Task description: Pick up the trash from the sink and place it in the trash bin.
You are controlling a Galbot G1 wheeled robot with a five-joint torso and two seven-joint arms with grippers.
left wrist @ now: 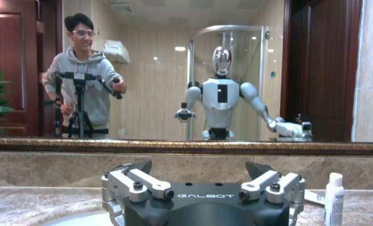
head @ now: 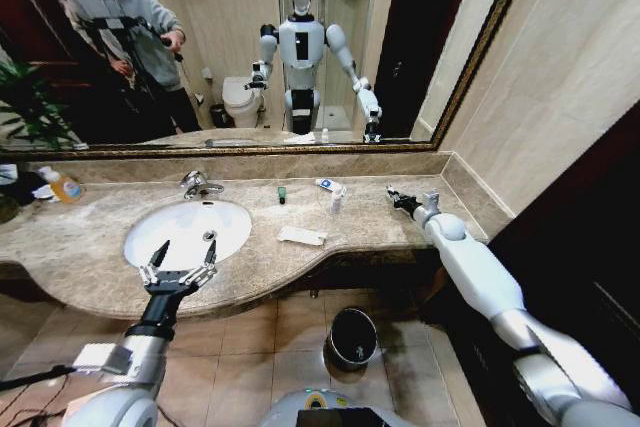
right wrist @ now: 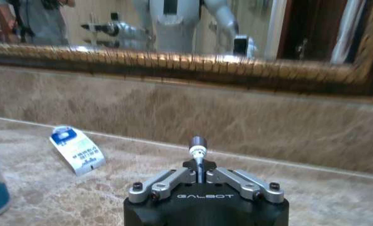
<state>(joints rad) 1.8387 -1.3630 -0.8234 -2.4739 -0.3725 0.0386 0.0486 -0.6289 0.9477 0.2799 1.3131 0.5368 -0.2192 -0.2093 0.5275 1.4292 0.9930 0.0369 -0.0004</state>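
Beige marble bench (head: 90,277) w/ white sink (head: 186,230) at left. Black trash bin (head: 352,337) sitting on floor, near. Flat white packet (head: 301,236) lying mid-bench: likely light, bendy, best pinched by edge. Left tool (head: 178,265) hovering wide open, empty; right tool (head: 394,196) pinching a small white tube with a dark cap (right wrist: 198,149).

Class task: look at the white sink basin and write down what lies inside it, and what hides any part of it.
The sink shows bare white with its drain; no trash inside. The open left gripper hovers over its front rim, hiding that part.
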